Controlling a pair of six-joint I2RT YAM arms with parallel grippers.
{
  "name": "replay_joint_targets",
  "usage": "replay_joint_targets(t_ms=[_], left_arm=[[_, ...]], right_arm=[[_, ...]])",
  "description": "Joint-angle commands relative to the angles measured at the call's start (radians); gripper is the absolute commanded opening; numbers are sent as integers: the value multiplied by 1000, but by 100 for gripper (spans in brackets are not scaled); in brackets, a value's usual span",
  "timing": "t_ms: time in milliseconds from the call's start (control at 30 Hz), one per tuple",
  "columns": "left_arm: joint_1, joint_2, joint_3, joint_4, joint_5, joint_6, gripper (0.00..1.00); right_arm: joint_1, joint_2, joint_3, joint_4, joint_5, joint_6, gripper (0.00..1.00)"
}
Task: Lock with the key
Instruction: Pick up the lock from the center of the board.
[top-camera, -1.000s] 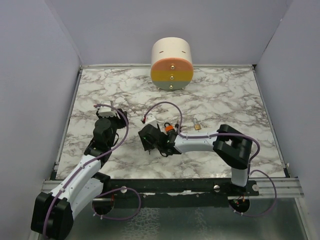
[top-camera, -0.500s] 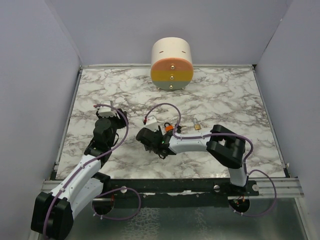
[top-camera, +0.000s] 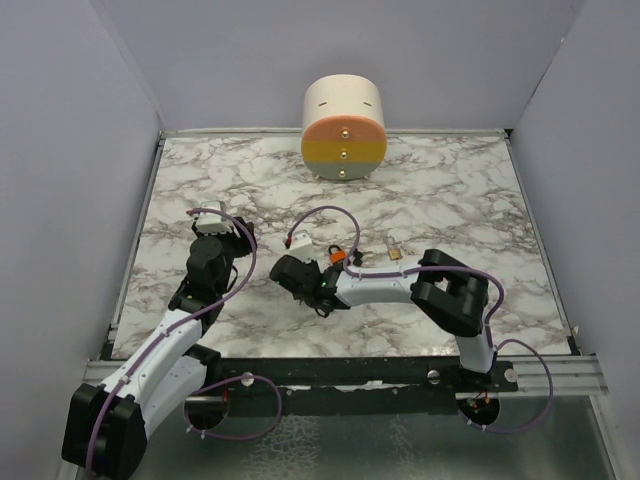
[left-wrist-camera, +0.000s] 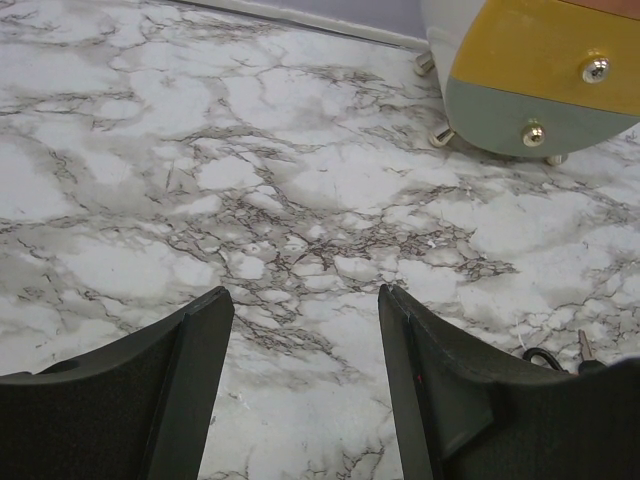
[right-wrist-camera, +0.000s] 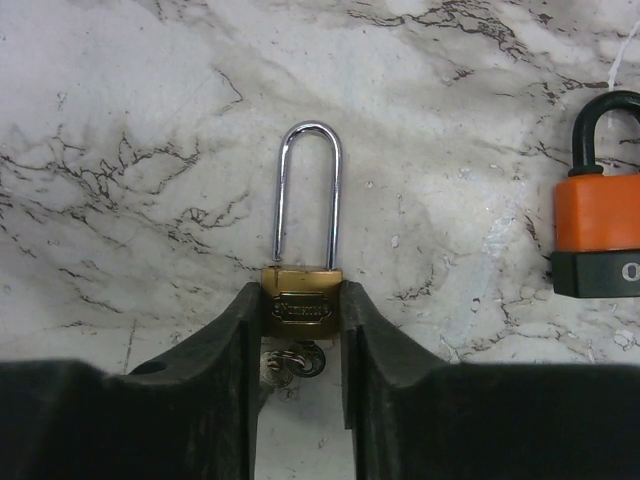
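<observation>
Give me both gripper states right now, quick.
The left gripper is open and empty.
The right gripper is closed on the brass padlock.

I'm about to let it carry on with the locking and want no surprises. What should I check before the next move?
1. Right claw gripping the brass padlock: ok, fingers touch both sides of its body.
2. That padlock's shackle clicked shut: no, its short leg stands free above the body.
3. Left claw free to help: ok, open with nothing between its fingers.
4. Key located: ok, a black-headed key shows at the lower right of the left wrist view.
5. Orange padlock out of the right claw's way: ok, it lies apart, off to one side.
</observation>
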Motion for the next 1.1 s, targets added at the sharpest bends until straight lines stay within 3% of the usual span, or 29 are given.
replay_joint_targets(t_ms=[0,67,100,333,500,767,933,1067], left_arm=[[8,-8,-9,30,0,-9,63],[8,-13,-9,29,0,-12,63],[8,-16,-9,30,-1,-13,63],[8,-10,14,33,1,-8,63],[8,-1,35,33,13,-9,63],[8,-8,55,32,48,-12,63],[9,-5,78,32,126,-16,63],[8,2,104,32,220,-21,63]], right_arm=[[6,42,18,-60,-11,10,17],[6,43,14,-84,-13,18,3],[6,41,9,-95,-10,25,1],[6,-46,-26,-38,67,-96,1],[6,-216,-118,211,91,-320,1],[1,-419,-237,462,92,-549,1],[-20,-627,-445,757,-61,-738,1],[-111,-819,-624,906,-291,-785,1]])
